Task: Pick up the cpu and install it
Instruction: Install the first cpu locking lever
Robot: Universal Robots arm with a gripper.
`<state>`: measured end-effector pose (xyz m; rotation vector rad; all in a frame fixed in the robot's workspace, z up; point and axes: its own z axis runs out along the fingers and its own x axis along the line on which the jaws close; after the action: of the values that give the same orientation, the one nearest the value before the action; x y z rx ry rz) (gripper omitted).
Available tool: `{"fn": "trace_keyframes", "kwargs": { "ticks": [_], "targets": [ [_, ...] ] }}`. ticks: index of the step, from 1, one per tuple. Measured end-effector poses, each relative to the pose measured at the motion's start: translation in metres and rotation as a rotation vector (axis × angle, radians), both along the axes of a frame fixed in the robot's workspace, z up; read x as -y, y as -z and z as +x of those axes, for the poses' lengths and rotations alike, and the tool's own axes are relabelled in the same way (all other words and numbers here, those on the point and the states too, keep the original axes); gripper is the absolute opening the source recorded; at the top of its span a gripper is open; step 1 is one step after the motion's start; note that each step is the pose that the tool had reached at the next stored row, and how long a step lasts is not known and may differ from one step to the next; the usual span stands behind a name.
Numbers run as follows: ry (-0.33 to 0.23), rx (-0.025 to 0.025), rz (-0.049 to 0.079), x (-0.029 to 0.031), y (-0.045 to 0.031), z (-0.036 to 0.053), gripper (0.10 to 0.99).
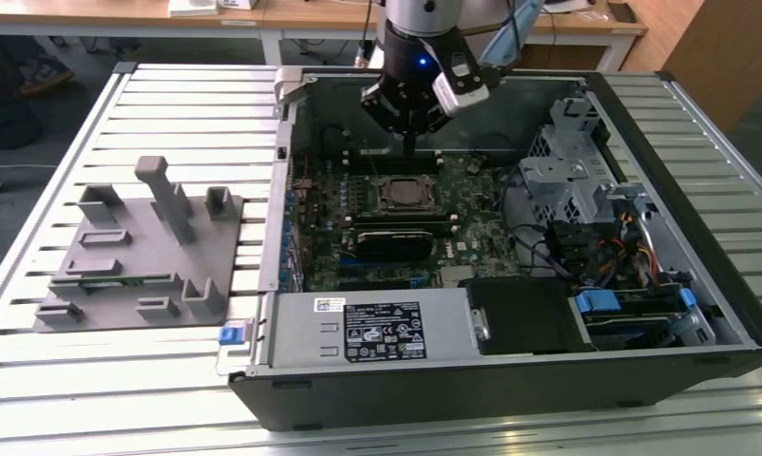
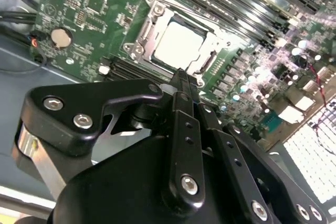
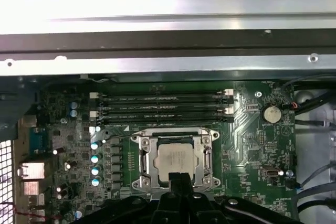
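The cpu lies flat inside the square socket frame on the green motherboard of the open computer case. Its silvery top shows in both wrist views. My gripper hangs above the board, just beyond the socket towards the case's far wall. Its two black fingers are pressed together with nothing between them. The fingertips stand apart from the cpu, over the socket's edge.
A grey plastic tray with upright posts stands on the slatted table at the exterior view's left. In the case, a metal drive cage and cables sit right of the board, and a power supply at the near side. Memory slots run beside the socket.
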<state>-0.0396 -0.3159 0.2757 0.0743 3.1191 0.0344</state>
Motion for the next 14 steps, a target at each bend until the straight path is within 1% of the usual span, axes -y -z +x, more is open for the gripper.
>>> {"fn": "trace_keyframes", "kwargs": {
  "ticks": [11,14],
  "targets": [
    [-0.002,0.0,0.0,0.0001,0.0004,-0.0223,0.106],
    [-0.003,0.0,0.0,0.0003,0.0006,-0.0296,0.106]
  ]
}}
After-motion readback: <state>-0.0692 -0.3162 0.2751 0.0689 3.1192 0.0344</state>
